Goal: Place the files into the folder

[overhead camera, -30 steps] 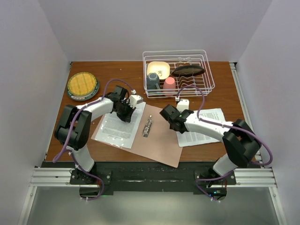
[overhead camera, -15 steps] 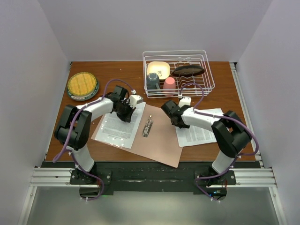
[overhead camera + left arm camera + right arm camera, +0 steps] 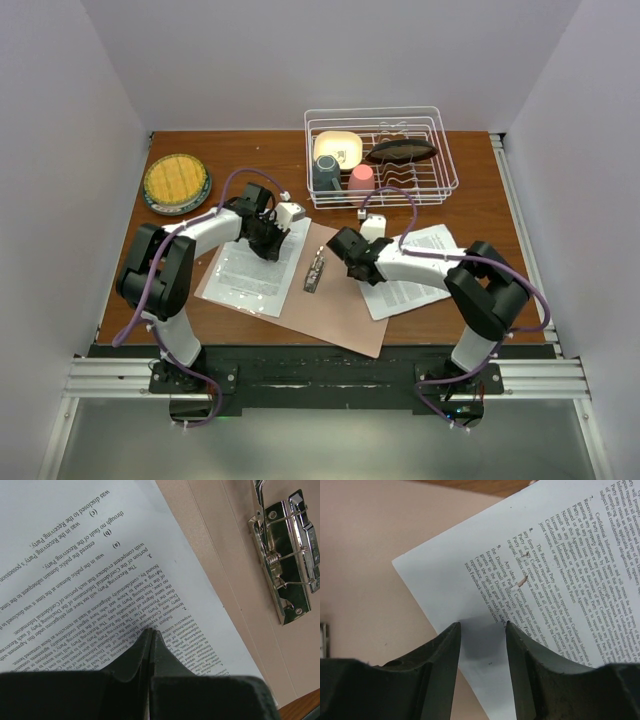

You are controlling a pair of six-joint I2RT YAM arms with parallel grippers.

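Brown tabletop (image 3: 250,150) from above, walled on three sides: salmon folder (image 3: 345,300) open at the near middle, printed sheet (image 3: 245,275) on its left leaf under the clenched left gripper (image 3: 268,240), second sheet (image 3: 420,280) overlapping its right edge beneath the right gripper (image 3: 340,245); wire dish rack (image 3: 440,180) behind. Left wrist: fingers pressed together on the sheet, silver clip (image 3: 287,575) near its edge. Right wrist: jaws parted, straddling the second sheet's corner over the folder.

I watched from overhead, behind both arm bases, the whole bench (image 3: 250,150) below. My wrist cameras looked down close past the left end effector (image 3: 151,640) and right end effector (image 3: 481,630) onto the folder (image 3: 335,305), which the overhead view also showed.
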